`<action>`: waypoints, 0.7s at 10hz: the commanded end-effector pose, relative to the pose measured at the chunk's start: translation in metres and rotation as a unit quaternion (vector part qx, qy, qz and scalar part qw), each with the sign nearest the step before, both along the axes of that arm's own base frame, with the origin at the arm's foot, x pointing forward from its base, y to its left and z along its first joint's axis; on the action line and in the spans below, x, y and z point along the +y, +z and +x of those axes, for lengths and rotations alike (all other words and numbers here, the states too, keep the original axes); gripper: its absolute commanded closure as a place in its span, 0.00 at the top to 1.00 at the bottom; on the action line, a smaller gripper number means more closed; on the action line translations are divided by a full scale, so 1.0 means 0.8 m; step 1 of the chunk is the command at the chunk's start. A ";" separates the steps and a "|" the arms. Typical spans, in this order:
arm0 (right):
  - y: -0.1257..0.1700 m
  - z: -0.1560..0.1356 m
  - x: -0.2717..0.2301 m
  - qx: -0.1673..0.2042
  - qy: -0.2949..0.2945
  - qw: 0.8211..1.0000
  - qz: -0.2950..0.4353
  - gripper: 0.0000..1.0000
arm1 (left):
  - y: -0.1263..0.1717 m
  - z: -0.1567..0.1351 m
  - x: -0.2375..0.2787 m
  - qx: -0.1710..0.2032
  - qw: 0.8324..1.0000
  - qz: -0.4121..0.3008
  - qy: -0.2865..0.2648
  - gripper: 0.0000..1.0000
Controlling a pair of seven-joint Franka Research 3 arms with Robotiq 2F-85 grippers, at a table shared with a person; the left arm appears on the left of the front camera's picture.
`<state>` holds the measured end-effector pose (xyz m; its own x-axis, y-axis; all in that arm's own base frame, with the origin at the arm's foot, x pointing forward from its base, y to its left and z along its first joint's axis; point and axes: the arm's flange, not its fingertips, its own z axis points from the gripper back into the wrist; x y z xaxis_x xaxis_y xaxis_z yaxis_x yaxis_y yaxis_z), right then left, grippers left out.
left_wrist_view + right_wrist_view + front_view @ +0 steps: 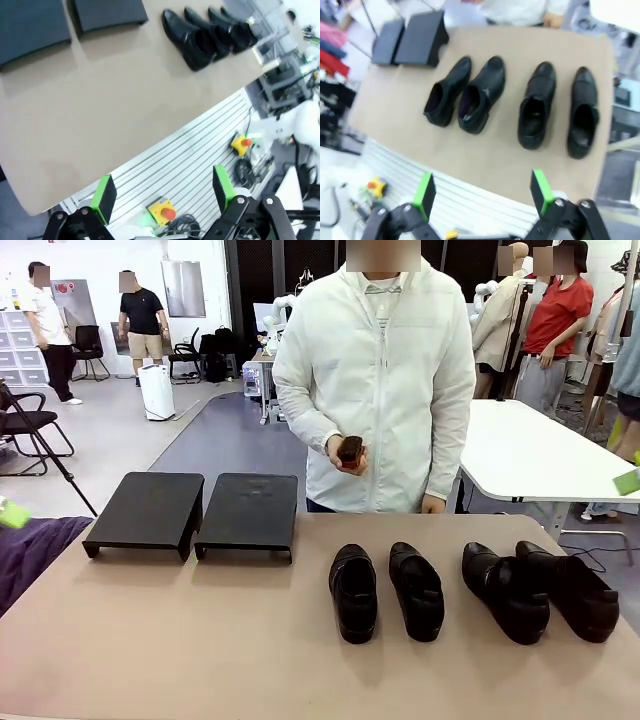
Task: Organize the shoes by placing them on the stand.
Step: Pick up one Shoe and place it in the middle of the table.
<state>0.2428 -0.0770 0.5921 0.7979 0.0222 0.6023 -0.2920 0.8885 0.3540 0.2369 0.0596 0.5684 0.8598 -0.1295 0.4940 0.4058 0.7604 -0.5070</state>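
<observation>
Right wrist view has the right pincer [482, 192] spread wide, hanging just short of the counter [400, 100] edge. The four shoes [485, 90] lie in a row on the counter ahead of its fingers, with the stand [422, 40] farther ahead to its left, apart from them. Left wrist view has the left pincer [164, 192] likewise spread, with the shoes well ahead to its right and the stand ahead to its left. Across the counter, a person's hand [342, 458] holds something small and dark, possibly a phone.

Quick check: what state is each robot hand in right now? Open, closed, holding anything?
Left hand: open, holding nothing.
Right hand: open, holding nothing.
</observation>
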 end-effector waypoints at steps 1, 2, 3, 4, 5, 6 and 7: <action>0.000 0.005 0.023 0.004 0.027 1.000 -0.015 1.00 | 0.007 -0.001 -0.037 -0.003 0.999 0.041 -0.029 1.00; 0.000 0.005 0.023 0.004 0.027 1.000 -0.015 1.00 | 0.007 -0.001 -0.037 -0.003 0.999 0.041 -0.029 1.00; 0.000 0.005 0.023 0.004 0.027 1.000 -0.015 1.00 | 0.007 -0.001 -0.037 -0.003 0.999 0.041 -0.029 1.00; 0.000 0.005 0.023 0.004 0.027 1.000 -0.015 1.00 | 0.007 -0.001 -0.037 -0.003 0.999 0.041 -0.029 1.00; 0.000 0.005 0.023 0.004 0.027 1.000 -0.015 1.00 | 0.007 -0.001 -0.037 -0.003 0.999 0.041 -0.029 1.00; 0.000 0.005 0.023 0.004 0.027 1.000 -0.015 1.00 | 0.007 -0.001 -0.037 -0.003 0.999 0.041 -0.029 1.00; 0.000 0.005 0.023 0.004 0.027 1.000 -0.015 1.00 | 0.007 -0.001 -0.037 -0.003 0.999 0.041 -0.029 1.00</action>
<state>0.2449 -0.0576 0.5921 0.8067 0.0751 0.5861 -0.3118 0.8967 0.3143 0.2360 0.0245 0.5737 0.8498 -0.2150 0.4812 0.4415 0.7891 -0.4271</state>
